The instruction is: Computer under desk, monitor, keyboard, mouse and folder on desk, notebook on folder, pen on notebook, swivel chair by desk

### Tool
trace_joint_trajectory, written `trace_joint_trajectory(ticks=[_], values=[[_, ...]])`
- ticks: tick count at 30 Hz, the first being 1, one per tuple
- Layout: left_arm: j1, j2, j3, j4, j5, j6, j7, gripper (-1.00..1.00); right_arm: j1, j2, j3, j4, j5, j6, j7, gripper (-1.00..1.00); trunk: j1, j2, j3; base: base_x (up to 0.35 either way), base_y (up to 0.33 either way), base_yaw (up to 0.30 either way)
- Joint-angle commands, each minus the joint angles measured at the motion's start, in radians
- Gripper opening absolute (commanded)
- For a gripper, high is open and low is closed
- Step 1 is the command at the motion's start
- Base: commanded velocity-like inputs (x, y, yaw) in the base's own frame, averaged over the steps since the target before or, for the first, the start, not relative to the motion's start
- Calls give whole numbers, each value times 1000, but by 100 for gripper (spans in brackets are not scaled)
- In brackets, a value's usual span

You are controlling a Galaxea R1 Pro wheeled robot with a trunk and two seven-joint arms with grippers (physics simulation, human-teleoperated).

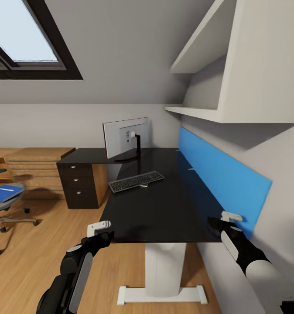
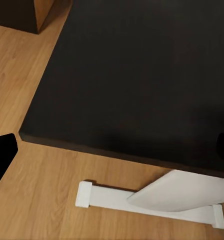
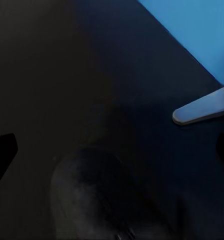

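Observation:
The black desk with its blue back panel stands ahead. On it the monitor shows its silver back, and the keyboard lies in front of it. The grey swivel chair at the far left carries the blue folder with a pale pen on top. My left gripper is open over the desk's near left corner. My right gripper is open over the near right corner, above a dark rounded shape that may be the mouse. The computer and the notebook are out of view.
Dark drawers with silver knobs stand under the desk's far wing, beside a light wooden counter. The desk's white leg and foot rest on the wooden floor. White wall shelves hang above the right side.

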Motion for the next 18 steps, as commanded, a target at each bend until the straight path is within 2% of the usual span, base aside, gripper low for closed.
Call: trace_joint_trajectory(ticks=[1,9,18], values=[[-1,0,1,-1,11,4,7,100,0,0,2,-2,-6,7,-5,100,0,-1,-1,174,0,0],[-1,0,1,-2,11,9,7,100,-4,0,3,-2,-6,57,-7,100,0,-1,-1,45,0,0],[-1,-1,-1,-3,11,11,8,100,-14,-1,3,0,-5,80,-7,100,35,-64,-29,2,0,0]])
